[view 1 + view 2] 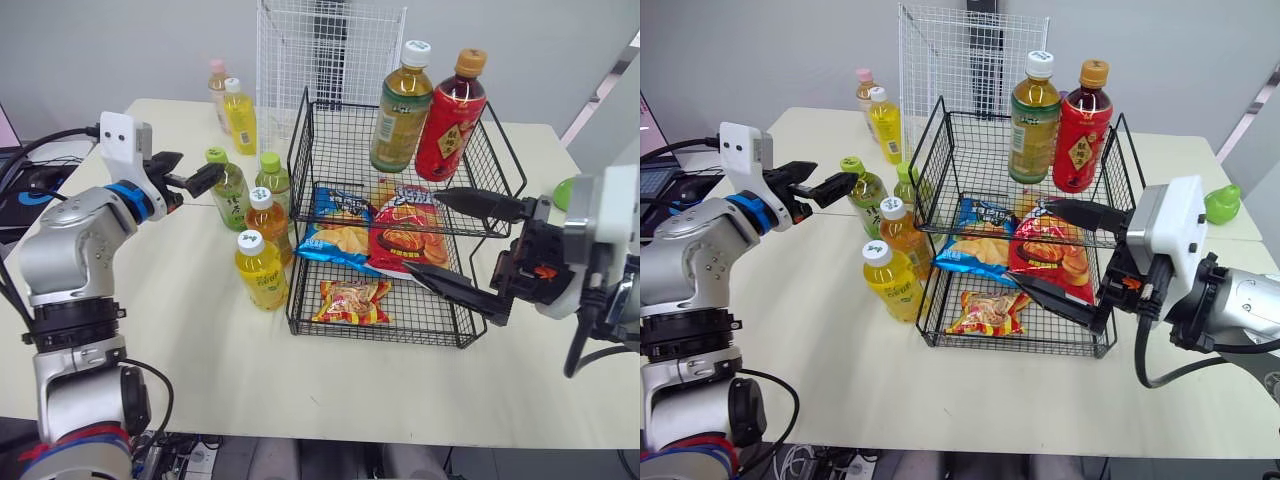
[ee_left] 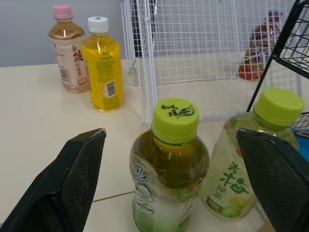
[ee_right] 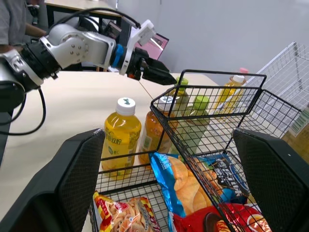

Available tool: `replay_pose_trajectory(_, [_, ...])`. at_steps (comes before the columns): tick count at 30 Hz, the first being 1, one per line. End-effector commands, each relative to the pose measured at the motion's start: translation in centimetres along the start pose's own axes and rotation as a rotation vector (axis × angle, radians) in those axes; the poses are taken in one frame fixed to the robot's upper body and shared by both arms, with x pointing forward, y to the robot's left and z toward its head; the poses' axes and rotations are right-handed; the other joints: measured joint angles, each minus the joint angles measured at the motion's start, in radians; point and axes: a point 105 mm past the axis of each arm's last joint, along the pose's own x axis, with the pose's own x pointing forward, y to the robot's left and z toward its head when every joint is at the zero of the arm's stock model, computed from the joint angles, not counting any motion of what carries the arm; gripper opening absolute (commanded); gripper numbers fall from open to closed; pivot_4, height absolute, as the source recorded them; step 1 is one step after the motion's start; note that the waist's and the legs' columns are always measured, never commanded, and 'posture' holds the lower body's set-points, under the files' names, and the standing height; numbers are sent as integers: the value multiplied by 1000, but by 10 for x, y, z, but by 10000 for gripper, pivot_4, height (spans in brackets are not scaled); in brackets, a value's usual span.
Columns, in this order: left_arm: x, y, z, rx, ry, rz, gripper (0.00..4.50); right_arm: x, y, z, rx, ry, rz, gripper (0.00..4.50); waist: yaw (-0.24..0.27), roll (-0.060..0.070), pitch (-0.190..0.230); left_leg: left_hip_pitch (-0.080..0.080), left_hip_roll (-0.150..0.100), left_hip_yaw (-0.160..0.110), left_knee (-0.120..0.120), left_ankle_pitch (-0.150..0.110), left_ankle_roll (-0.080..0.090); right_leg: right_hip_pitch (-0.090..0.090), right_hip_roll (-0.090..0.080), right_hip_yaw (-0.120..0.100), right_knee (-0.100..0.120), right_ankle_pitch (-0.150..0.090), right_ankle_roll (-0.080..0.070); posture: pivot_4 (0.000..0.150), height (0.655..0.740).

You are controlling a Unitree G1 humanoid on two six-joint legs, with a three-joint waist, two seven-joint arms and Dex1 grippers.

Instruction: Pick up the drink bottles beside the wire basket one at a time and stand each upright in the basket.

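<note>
Base of the nearer green-cap bottle is cut off in my L wrist view. From the head the 2nd green-cap bottle [image 2: 256,159] stands partly behind the wire basket [image 1: 376,337] edge. Pink-cap bottle [image 2: 67,53] is half covered by a yellow bottle [image 2: 102,67] at the table's [image 1: 200,340] far side.

My left gripper [image 1: 195,172] is held level, forearm bent in. Its fingers are spread wide, and the nearer green-cap tea bottle [image 2: 169,164] stands ahead between them w/o contact.

My right gripper [image 1: 425,232] reaches over the basket's lower tier from the R. It's also wide apart & empty, over a red snack bag [image 1: 405,235].

An orange tea bottle [image 1: 268,222] & a yellow juice bottle [image 1: 260,272] stand upright just L of the basket. 2 bottles stand in the top tier: a green tea bottle [image 1: 400,110] & a red bottle [image 1: 450,115].
</note>
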Motion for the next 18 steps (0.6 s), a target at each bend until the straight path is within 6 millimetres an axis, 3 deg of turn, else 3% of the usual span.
replay_pose_trajectory(1, [8, 2, 16, 33, -58, 55, 44734, -2, -1, 13, -38, -26, -13, 45000, -2, 0, 0, 0, 0, 1, 0, 0, 0, 0, 0, 1, 0, 0, 0, 1500, 7360])
replay_pose_trajectory(12, [41, -14, 10, 36, -35, 5, 44734, -5, 0, 15, -41, -14, -31, 45000, -3, 0, 0, 0, 0, 1, -1, 0, 0, 0, 0, 1, 0, 0, 0, 1500, 7360])
replay_pose_trajectory(18, [49, -16, 9, 37, -38, 3, 26425, -6, 2, 15, -39, -7, -41, 45000, -3, 0, 0, 0, 0, 1, -1, 0, 0, 0, 0, 1, 0, 0, 0, 1500, 7360])
